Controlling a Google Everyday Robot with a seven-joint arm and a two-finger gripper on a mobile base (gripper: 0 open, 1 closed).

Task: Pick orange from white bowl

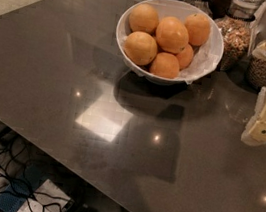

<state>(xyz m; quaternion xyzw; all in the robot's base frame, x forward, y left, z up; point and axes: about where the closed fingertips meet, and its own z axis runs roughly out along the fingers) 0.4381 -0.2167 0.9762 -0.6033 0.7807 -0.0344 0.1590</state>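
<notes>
Camera view: the dark table [53, 64] bears the white bowl [173, 2] toward its far edge, heaped with oranges [140, 47]; the gripper [257, 133] hangs right of the bowl, well apart, spread or pressed together I cannot tell; I judge this the approach step; next it must clear the rim and settle on the topmost orange [172, 33].

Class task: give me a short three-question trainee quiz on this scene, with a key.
1. Fill in: in the camera view, the cream-coloured robot gripper is to the ____ of the round glossy white bowl.
2. The round orange fruits lie: A) in the white bowl; B) in a glass grain jar; C) on the dark table.
3. True or false: the gripper touches the bowl.
Key: 1 right; 2 A; 3 false.
</notes>
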